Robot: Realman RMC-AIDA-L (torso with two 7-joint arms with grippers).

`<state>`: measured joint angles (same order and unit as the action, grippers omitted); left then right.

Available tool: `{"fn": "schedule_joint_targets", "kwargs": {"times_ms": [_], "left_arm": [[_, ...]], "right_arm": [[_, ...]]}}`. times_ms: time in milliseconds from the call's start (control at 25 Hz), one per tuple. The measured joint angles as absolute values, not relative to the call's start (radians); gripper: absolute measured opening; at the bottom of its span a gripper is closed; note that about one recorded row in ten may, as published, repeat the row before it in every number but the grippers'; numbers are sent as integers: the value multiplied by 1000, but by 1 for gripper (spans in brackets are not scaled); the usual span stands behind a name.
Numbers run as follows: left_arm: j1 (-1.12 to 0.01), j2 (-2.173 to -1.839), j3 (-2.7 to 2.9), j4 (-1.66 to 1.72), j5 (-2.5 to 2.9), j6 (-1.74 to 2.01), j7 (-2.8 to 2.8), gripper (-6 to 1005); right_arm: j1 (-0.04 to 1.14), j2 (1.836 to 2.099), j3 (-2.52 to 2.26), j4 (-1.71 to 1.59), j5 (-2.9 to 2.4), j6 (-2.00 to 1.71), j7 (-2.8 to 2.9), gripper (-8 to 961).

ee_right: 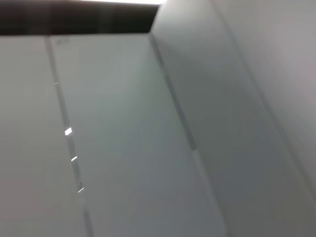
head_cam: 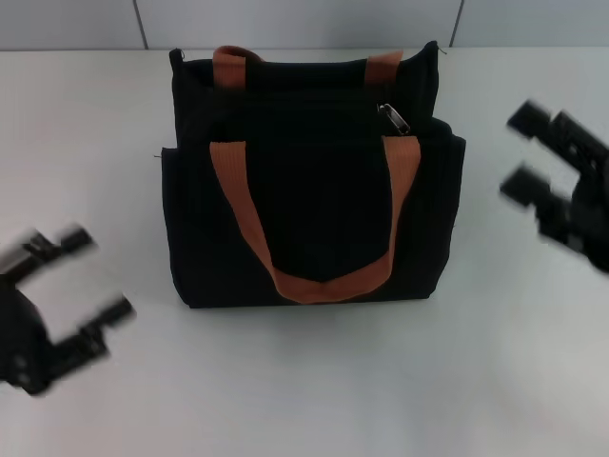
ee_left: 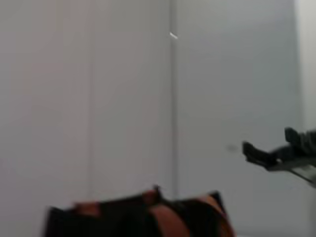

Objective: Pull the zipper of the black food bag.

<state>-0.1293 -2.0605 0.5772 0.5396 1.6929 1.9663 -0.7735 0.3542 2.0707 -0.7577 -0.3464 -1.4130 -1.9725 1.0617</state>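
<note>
Standing in the middle of the head view, the large boxy black fabric food bag (head_cam: 314, 181) rests on a plain white table (head_cam: 304, 381), with its back edge close to the pale grey panelled wall (head_cam: 285, 21) at the top of the frame. Two rust-brown webbing handle straps run over it: the front strap (head_cam: 324, 276) hangs down the near face in a wide loop, and the rear strap (head_cam: 228, 65) shows at the upper edge of the bag. The small silver metal zipper pull tab (head_cam: 394, 118) lies on the black zipper track at the upper right of the bag, just above the right end of the front strap.

The left gripper (head_cam: 93, 276) sits at the lower left of the head view, beside the bag's lower left corner and apart from it; its two black fingers are spread apart with nothing between them. The right gripper (head_cam: 526, 152) sits at the right edge of the head view, level with the bag's upper half and apart from it, its two fingers also spread and holding nothing.

The left wrist view shows the top of the bag along its lower edge and the right gripper at its right edge against the wall. The right wrist view shows only wall panels.
</note>
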Motion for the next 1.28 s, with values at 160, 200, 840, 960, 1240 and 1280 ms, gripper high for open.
{"fn": "schedule_joint_targets", "kwargs": {"times_ms": [160, 200, 840, 960, 1240, 1280], "left_arm": [[-177, -2062, 577, 534, 1828, 1969, -781, 737], [-191, -2062, 577, 533, 1861, 1969, -793, 737], [-307, -2066, 611, 533, 2028, 1963, -878, 737], [-311, -2068, 621, 533, 2028, 1963, -879, 737], [-317, -2071, 650, 511, 2029, 1949, -877, 737], [-317, -2071, 650, 507, 2029, 1944, -876, 737]], "right_arm": [[351, 2064, -768, -439, -1596, -2004, 1076, 827], [351, 2064, -766, -455, -1647, -2000, 1071, 827], [353, 2086, -770, -437, -1954, -1832, 971, 827], [350, 2085, -769, -397, -1955, -1822, 902, 827], [345, 2085, -761, -388, -1955, -1819, 880, 827], [344, 2085, -759, -387, -1952, -1818, 864, 827]]}}
